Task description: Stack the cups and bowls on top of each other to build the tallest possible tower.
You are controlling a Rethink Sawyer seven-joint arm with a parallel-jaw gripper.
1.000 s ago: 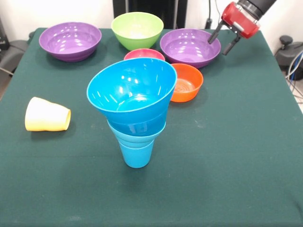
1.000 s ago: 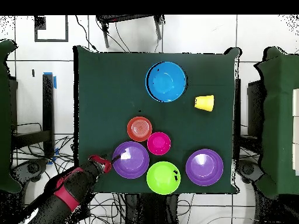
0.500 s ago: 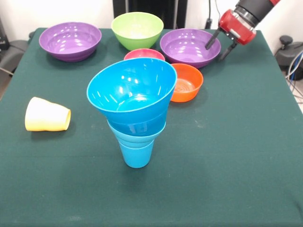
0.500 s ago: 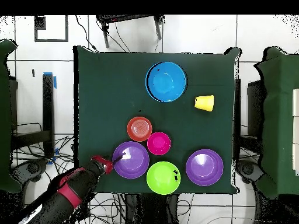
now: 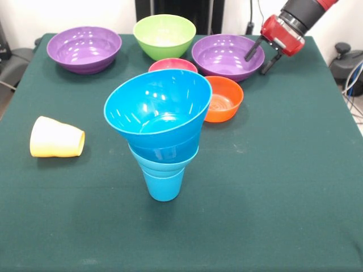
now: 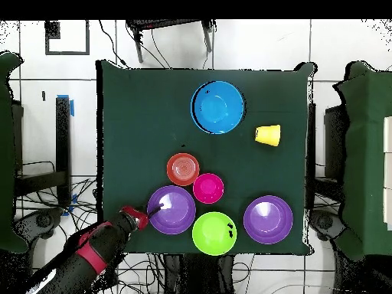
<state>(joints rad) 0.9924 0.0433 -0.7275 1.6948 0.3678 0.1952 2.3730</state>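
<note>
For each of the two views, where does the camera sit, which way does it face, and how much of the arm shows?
Front view: raised, looking down across the table, facing the blue tower; only the red gripper shows, jaws open astride the purple bowl's rim.
Overhead view: straight down on the table; the arm enters from bottom left.
Shared: tower, gripper, purple bowl, yellow cup lying on its side.

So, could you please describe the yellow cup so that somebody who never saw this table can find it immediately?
Start from the blue tower standing in the middle of the green table. In the front view, look left of it, toward the table's left edge: the yellow cup is alone there. It is the only yellow thing and the only piece lying on its side.
</note>
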